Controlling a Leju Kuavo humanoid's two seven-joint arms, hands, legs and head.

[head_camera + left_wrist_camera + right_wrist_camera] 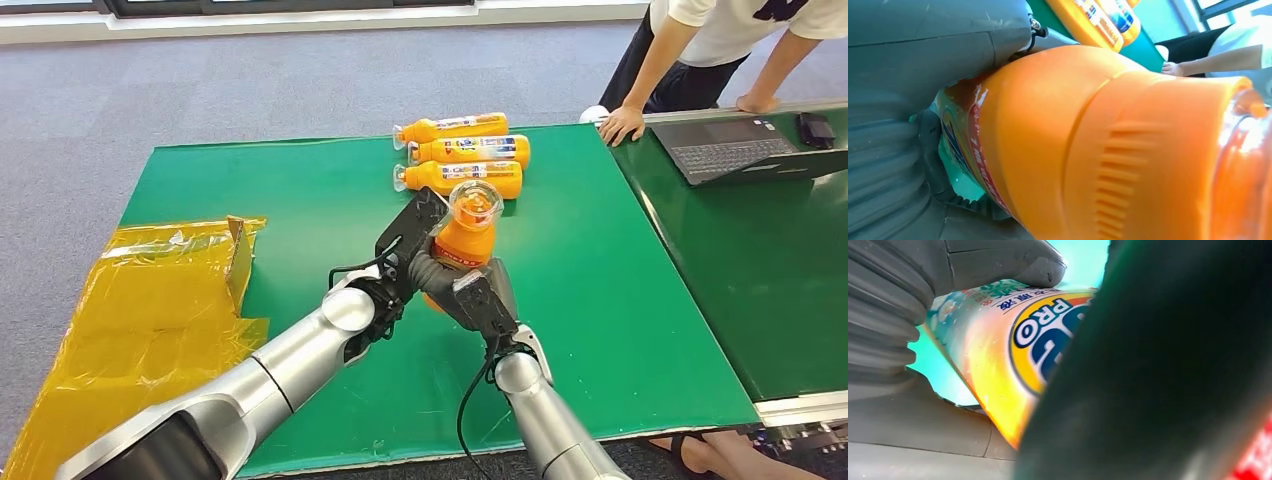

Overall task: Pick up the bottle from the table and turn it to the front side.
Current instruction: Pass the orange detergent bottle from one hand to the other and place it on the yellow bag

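Note:
An orange bottle (467, 232) with a clear cap is held up above the middle of the green table (300, 190), cap toward the camera. My left hand (410, 238) grips it from the left and my right hand (470, 298) wraps it from below. Close up in the left wrist view, the bottle's (1088, 145) orange neck lies against my left hand (923, 75). Its label (1013, 335) sits in the grey palm of my right hand (893, 405) in the right wrist view. Three more orange bottles (465, 152) lie side by side at the table's far edge.
Crumpled yellow plastic bag (150, 300) with a cardboard piece lies at the table's left edge. A second green table (760, 270) on the right carries a laptop (735, 148). A person (700, 50) leans there, one hand (622, 124) on the table corner.

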